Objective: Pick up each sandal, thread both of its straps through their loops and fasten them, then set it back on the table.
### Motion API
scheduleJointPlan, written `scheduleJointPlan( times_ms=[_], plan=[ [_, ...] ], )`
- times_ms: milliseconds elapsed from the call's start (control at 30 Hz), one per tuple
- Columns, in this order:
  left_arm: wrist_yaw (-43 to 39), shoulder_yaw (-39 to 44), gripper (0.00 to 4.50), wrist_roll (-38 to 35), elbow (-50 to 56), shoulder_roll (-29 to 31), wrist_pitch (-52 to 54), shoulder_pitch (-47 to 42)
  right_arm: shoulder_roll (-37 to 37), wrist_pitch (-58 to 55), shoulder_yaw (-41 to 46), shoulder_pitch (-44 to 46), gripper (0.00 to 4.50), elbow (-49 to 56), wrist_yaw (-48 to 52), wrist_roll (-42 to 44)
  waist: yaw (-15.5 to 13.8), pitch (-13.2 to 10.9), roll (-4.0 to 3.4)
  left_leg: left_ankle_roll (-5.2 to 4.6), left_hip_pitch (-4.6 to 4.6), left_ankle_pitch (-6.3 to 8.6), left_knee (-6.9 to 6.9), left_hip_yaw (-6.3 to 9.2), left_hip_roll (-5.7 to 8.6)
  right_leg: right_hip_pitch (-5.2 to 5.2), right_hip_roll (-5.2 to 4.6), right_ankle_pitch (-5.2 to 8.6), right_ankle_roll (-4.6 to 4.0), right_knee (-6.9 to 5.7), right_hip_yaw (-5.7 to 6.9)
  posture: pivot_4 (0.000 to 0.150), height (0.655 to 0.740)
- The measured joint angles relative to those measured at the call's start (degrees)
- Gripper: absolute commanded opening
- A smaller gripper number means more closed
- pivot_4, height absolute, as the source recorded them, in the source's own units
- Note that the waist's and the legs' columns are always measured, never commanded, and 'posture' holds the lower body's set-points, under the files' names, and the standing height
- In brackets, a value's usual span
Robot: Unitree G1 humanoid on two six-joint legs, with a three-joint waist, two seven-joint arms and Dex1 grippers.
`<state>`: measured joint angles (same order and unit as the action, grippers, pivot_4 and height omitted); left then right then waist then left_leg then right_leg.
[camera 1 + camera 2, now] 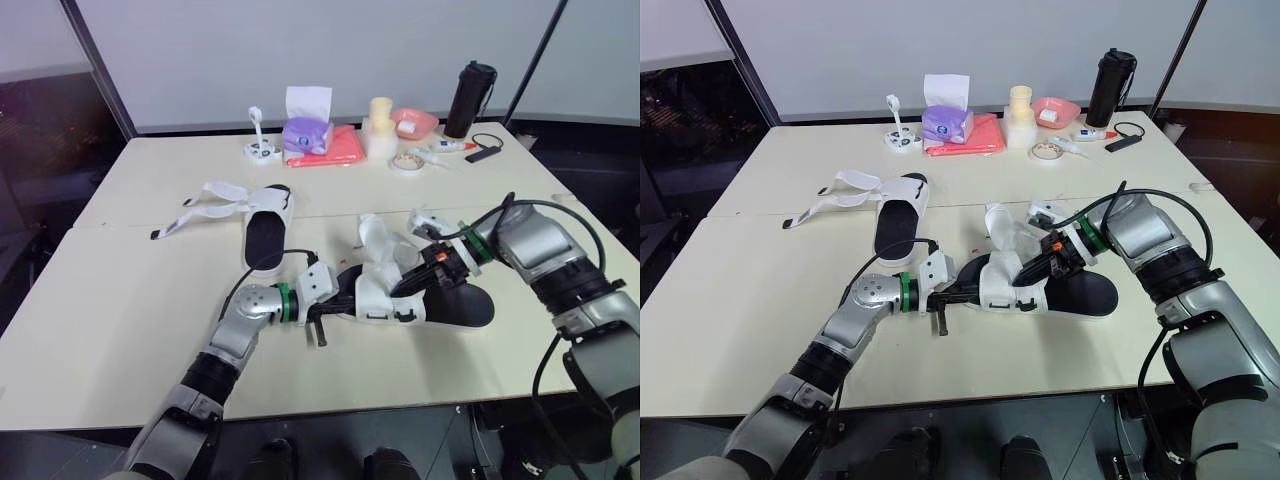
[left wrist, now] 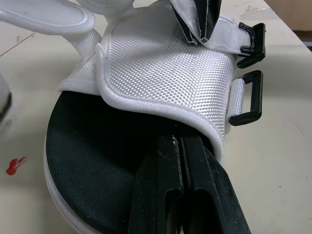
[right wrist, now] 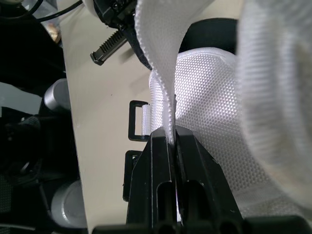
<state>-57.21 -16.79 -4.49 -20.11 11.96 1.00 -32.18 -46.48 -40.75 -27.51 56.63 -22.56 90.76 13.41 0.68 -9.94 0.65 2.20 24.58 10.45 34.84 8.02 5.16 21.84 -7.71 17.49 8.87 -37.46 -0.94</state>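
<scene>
Pinching strap (image 3: 161, 73) in right claw (image 3: 174, 139), left claw (image 2: 181, 142) together, tips seemingly hidden inside sandal (image 2: 161, 63)

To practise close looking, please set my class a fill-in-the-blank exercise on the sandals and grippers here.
The right gripper pinches a white ____ of the near sandal.
That sandal's loops are coloured ____.
The far sandal lies on the ____, its straps unfastened.
Missing words: strap; black; table.

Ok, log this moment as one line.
left tool: shut on black-soled white mesh sandal | right tool: shut on its white fabric strap | black plastic loop: empty | other white sandal: lying unfastened
</scene>
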Motion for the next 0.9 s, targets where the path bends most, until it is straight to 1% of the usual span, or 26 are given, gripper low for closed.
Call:
scheduleJointPlan(
  times_ms=[433,633,833,900],
  plan=[
    [-0.06,0.29,0.0,-1.99,1.13,-0.81,4.54,0.44,-0.7,-0.32,5.78,-4.67,0.04,5.08,-3.5,-1.32,-0.13,0.0,0.0,0.0,0.0,0.0,0.03,0.0,0.0,-0.04,-0.01,0.0,0.0,0.0,0.01,0.15,0.74],
    [-0.05,0.28,0.0,-2.36,1.14,-0.8,5.0,0.43,-0.98,-5.11,8.75,-6.56,0.04,7.79,-6.12,-0.37,-0.09,0.0,0.0,0.0,0.0,0.0,0.04,0.0,0.0,-0.04,-0.01,0.0,0.0,0.01,0.0,0.15,0.74],
    [-0.02,0.31,0.0,-2.38,1.09,-0.71,5.15,0.42,-1.18,-11.54,11.39,-7.32,0.04,10.6,-6.82,3.3,-0.05,0.0,0.0,-0.01,0.0,0.0,0.03,0.01,0.0,-0.03,-0.01,0.0,0.0,0.01,0.0,0.15,0.74],
    [-0.03,0.31,0.0,-2.38,1.08,-0.69,5.18,0.4,-1.49,-11.78,11.66,-7.98,0.04,11.92,-7.08,3.72,-0.06,0.0,0.0,-0.01,0.0,0.0,0.03,0.0,0.0,-0.03,-0.01,0.0,0.0,0.01,0.01,0.15,0.74]
  ],
)
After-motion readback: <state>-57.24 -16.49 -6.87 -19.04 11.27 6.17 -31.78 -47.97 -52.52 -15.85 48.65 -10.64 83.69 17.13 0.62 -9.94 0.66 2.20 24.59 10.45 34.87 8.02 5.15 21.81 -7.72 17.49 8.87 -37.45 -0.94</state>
